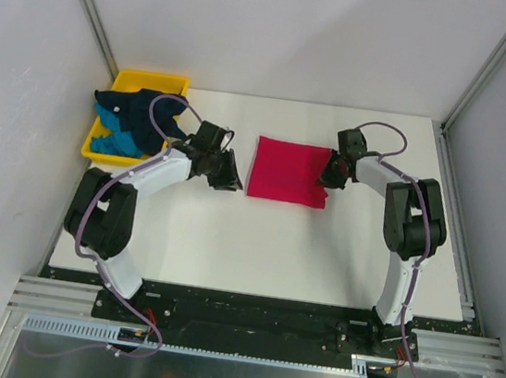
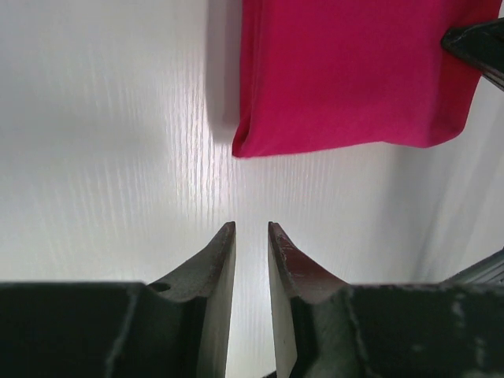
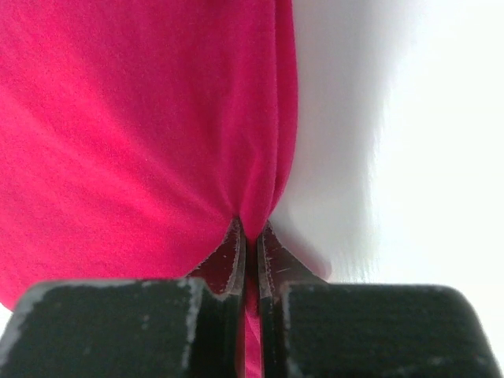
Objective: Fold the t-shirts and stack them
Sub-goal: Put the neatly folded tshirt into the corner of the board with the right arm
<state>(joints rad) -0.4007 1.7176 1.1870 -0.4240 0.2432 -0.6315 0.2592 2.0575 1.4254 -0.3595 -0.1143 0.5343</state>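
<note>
Though cable-crossed, tray (image 1: 146, 77), seemingly two t-shirts (image 1: 130, 104)

A robotics lab test cell, by the look: plain grey partition walls (image 1: 302, 28), silver aluminium framing rails (image 1: 52, 295), white wood-grain tabletop (image 1: 264, 246), black-and-white left robot arm (image 1: 109, 217) and black-and-white right robot arm (image 1: 412, 219) bolted down.

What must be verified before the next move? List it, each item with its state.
1. Right end effector clamped on pink t-shirt edge: ok.
2. Left end effector empty, clear of the cloth: ok.
3. The pink t-shirt lying folded on the table: ok.
4. All layers caught in the clamp: cannot tell.
5. Navy t-shirt and teal t-shirt folded: not ok, both bunched in the yellow tray.
</note>
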